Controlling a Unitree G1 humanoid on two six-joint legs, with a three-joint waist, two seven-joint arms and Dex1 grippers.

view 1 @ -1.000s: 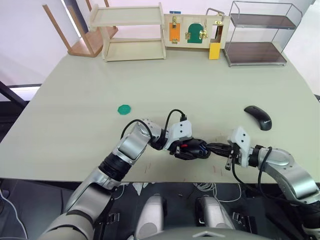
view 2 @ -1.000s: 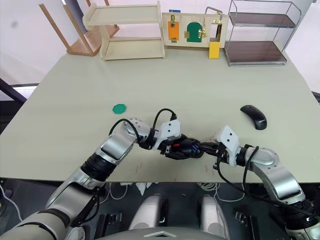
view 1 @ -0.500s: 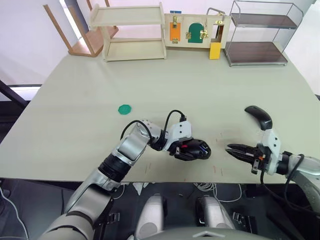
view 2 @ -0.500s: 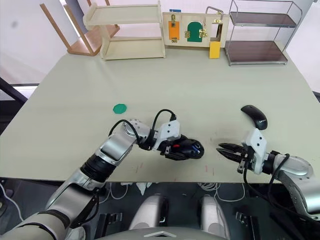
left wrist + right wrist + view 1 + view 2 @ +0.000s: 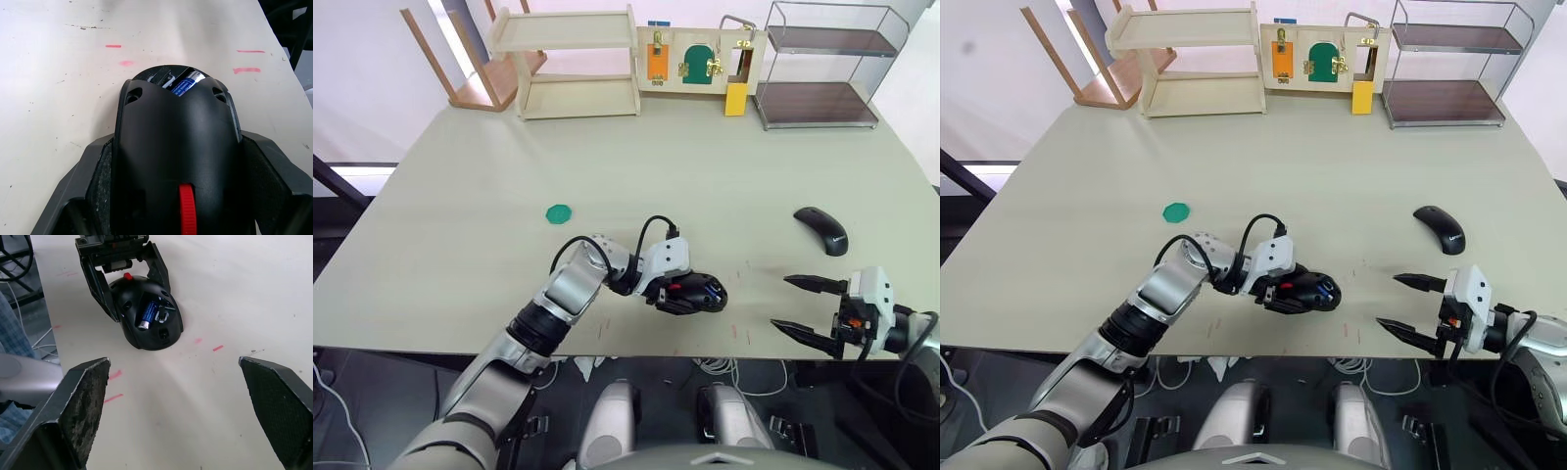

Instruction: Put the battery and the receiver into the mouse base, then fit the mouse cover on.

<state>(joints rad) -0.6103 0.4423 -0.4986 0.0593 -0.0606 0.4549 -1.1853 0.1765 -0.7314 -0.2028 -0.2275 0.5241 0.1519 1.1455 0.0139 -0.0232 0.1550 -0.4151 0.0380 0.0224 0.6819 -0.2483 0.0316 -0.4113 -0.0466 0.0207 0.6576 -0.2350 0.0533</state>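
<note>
Right jaws now wide, off mouse base

Two arms of silvery-grey metal shells with black ribbed joint bands. White boxy wrist housings just behind each claw, looped over by thin black cables. Left claw: two broad black fingers with a rough, grainy inner face. Right claw: two slim black fingers tapering to points, wedge-shaped pads coarse and speckled, a small orange-red spot on the dark block between white housing and fingers.
</note>
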